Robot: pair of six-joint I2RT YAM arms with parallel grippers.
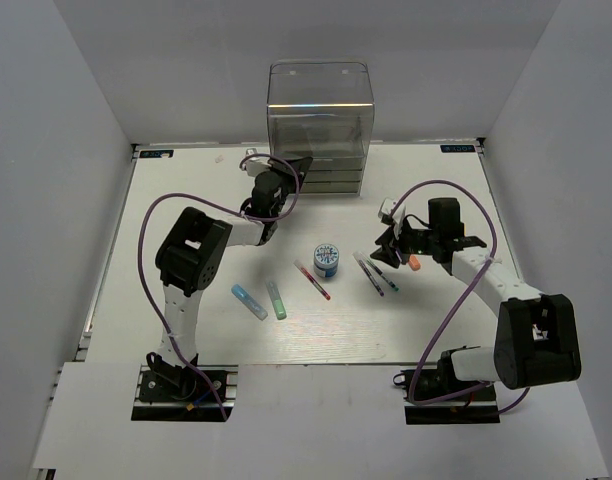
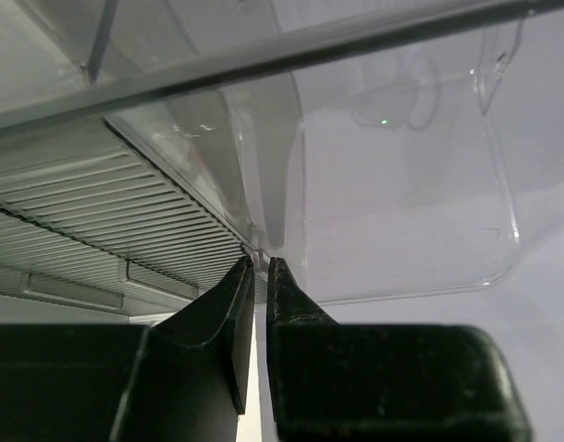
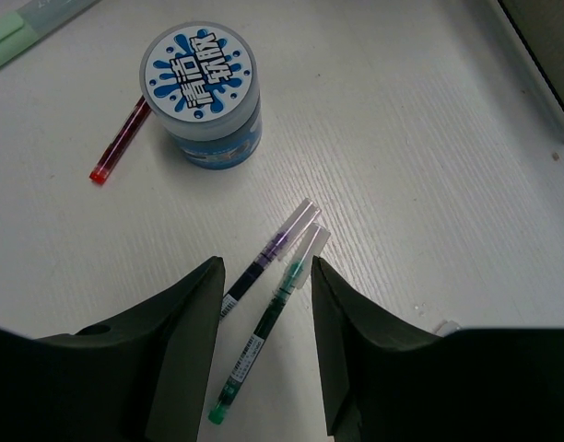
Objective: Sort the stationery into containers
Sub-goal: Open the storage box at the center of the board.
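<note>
The container (image 1: 319,125), a tall clear box over dark-framed drawers, stands at the back. My left gripper (image 1: 289,168) is at its lower front, and in the left wrist view the gripper (image 2: 261,264) has closed to a slit on a thin clear edge of the container (image 2: 402,212). My right gripper (image 1: 391,243) hangs open above two dark pens (image 1: 376,274). In the right wrist view the green-inked pen (image 3: 268,322) lies between the right gripper's (image 3: 266,267) fingers, and the purple-inked pen (image 3: 268,258) lies beside it. The blue-and-white jar (image 1: 327,260) (image 3: 202,92) stands mid-table, close to a red pen (image 1: 313,281) (image 3: 121,143).
A light-blue marker (image 1: 249,301) and a green marker (image 1: 277,299) lie left of centre near the front. An orange-tipped marker (image 1: 414,263) lies under my right wrist. White walls close the table on three sides.
</note>
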